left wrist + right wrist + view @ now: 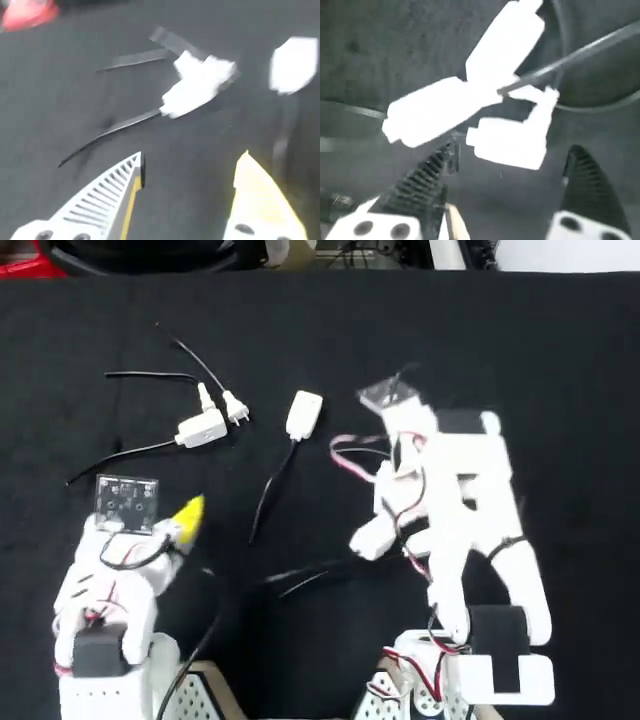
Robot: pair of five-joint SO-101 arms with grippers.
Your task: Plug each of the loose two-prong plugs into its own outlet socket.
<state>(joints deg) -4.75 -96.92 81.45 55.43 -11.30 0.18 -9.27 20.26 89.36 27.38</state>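
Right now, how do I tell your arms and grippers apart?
The left arm and right arm are white with black blocks and red wiring. The left gripper has one ribbed white finger and one yellow; the right gripper has black fingers, both ribbed.

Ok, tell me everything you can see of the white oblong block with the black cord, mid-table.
The white oblong block looks like smooth plastic with rounded corners. It lies flat on the black table cover, apart from the small white plug to its side. Its thin black cord leaves the near end and trails toward the arms. Nothing grips it.
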